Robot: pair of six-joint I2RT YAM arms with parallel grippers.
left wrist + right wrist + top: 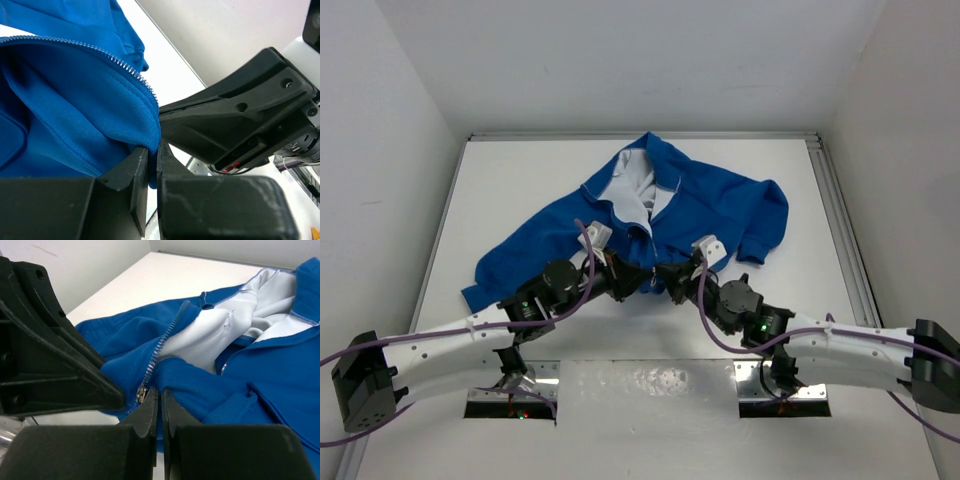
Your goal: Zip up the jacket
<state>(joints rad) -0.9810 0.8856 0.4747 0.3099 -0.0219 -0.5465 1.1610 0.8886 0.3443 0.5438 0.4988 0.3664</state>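
Observation:
The bright blue jacket [710,205] lies crumpled on the white table, its collar and white lining [632,185] toward the back. Both grippers meet at its near hem. My left gripper [642,280] is shut on the blue hem edge [150,125], just below the end of one row of zipper teeth [125,65]. My right gripper [672,280] is shut on the other front edge [200,385], right beside the silver zipper slider [141,393]. The zipper [162,342] is open above it, showing white lining [210,335]. In the wrist views the left gripper [152,150] and right gripper [159,392] almost touch.
White walls close in the table on three sides. A metal rail [840,220] runs along the right edge. Two metal base plates [780,385] sit at the near edge. Purple cables [585,250] loop over both arms. The right gripper body [240,115] crowds the left wrist view.

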